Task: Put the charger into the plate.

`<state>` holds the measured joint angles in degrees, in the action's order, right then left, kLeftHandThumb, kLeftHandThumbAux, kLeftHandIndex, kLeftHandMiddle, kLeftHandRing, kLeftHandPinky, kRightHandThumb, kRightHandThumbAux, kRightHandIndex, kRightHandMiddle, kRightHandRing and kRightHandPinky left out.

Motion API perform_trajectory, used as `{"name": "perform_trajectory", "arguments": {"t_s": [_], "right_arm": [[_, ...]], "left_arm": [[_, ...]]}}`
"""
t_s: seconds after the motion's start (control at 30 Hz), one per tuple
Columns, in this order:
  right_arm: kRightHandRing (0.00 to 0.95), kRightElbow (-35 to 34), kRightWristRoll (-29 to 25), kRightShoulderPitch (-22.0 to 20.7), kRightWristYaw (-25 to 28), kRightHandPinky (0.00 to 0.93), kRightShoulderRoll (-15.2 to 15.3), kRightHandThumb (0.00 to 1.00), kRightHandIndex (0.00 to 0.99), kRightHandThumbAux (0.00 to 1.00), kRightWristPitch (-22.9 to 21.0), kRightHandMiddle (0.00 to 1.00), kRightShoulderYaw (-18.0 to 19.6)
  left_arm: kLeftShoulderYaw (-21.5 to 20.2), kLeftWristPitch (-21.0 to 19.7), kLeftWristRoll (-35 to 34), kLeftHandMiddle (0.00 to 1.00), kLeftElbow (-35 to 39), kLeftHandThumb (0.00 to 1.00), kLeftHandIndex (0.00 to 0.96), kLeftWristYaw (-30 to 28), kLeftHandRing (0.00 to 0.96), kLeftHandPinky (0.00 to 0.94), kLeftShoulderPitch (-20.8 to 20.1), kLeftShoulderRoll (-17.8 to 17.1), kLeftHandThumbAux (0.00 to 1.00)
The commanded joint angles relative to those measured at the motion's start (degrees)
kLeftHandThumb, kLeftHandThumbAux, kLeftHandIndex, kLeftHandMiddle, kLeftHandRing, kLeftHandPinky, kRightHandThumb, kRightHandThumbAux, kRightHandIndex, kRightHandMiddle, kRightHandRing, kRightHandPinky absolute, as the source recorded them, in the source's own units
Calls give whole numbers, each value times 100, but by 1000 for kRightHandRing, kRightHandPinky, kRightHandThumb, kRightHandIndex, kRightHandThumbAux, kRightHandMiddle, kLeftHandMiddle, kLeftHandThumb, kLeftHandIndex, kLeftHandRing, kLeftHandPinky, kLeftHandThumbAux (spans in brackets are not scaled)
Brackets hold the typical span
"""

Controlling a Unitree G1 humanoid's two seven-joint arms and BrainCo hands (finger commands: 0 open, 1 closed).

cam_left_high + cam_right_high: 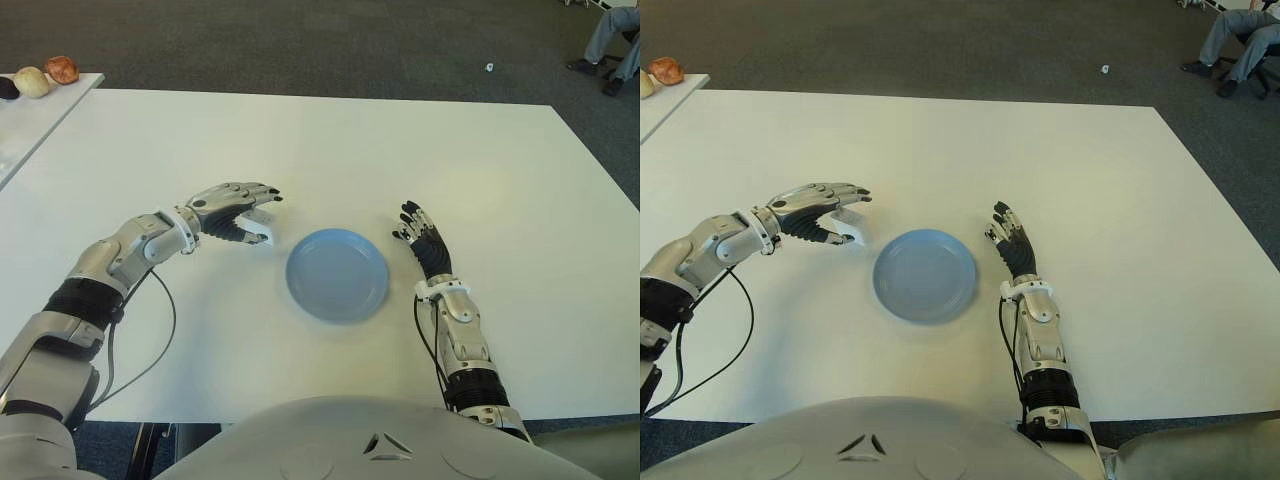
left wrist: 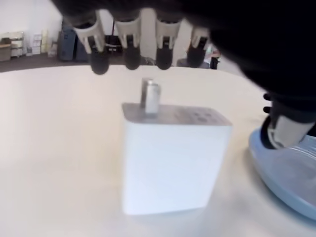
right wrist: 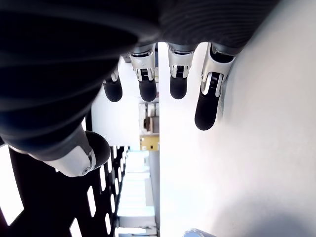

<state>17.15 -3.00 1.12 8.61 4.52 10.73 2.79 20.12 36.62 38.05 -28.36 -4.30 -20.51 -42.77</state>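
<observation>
The charger (image 2: 173, 158) is a white block standing on the white table (image 1: 400, 150) with its metal prongs up, just left of the light blue plate (image 1: 300, 290). My left hand (image 1: 250, 210) arches over it, fingertips (image 2: 131, 57) above the prongs and the thumb (image 2: 284, 133) off to the plate side, with a gap all round. Nothing lies in the plate. On the plate's right side my right hand (image 1: 425, 240) shows flat with fingers extended, holding nothing.
A second white table (image 1: 25, 125) at the far left carries a few round objects (image 1: 32, 80). A person's legs (image 1: 612, 40) show at the far right on the dark carpet. A black cable (image 1: 165, 330) loops from my left forearm over the table.
</observation>
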Motion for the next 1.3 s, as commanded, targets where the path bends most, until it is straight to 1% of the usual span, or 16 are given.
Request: {"name": "perform_trajectory", "arguments": {"t_s": [0.03, 0.23, 0.43, 0.47, 0.7, 0.87, 1.07, 1.3], "right_arm": [[0, 140, 34, 42, -17, 0, -6, 0, 0, 585, -104, 0, -34], [0, 177, 15, 30, -8, 0, -10, 0, 0, 587, -70, 0, -27], [0, 160, 16, 42, -6, 0, -9, 0, 0, 591, -64, 0, -32], [0, 149, 15, 47, -9, 0, -11, 0, 0, 592, -72, 0, -32], [0, 141, 11, 53, -18, 0, -18, 0, 0, 596, -83, 0, -30], [0, 119, 8, 66, -19, 0, -26, 0, 0, 597, -81, 0, -36], [0, 66, 3, 87, -24, 0, -43, 0, 0, 599, -99, 0, -45], [0, -48, 10, 128, -49, 0, -56, 0, 0, 598, -178, 0, -64]], "left_arm": [[27, 68, 133, 76, -258, 328, 69, 199, 79, 120, -133, 100, 379], [102, 120, 243, 86, -514, 322, 77, 392, 84, 110, -291, 160, 359], [203, 201, 344, 92, -834, 334, 83, 479, 88, 111, -545, 197, 362], [239, 195, 382, 92, -946, 340, 83, 473, 88, 112, -651, 222, 363], [447, 168, 580, 92, -1523, 469, 84, 467, 90, 97, -1154, 341, 353], [568, 152, 671, 96, -1750, 504, 82, 438, 97, 99, -1376, 360, 338], [667, 115, 639, 104, -1930, 500, 80, 222, 106, 107, -1609, 372, 321], [689, 123, 554, 110, -2040, 460, 76, -58, 106, 108, -1747, 378, 313]]}}
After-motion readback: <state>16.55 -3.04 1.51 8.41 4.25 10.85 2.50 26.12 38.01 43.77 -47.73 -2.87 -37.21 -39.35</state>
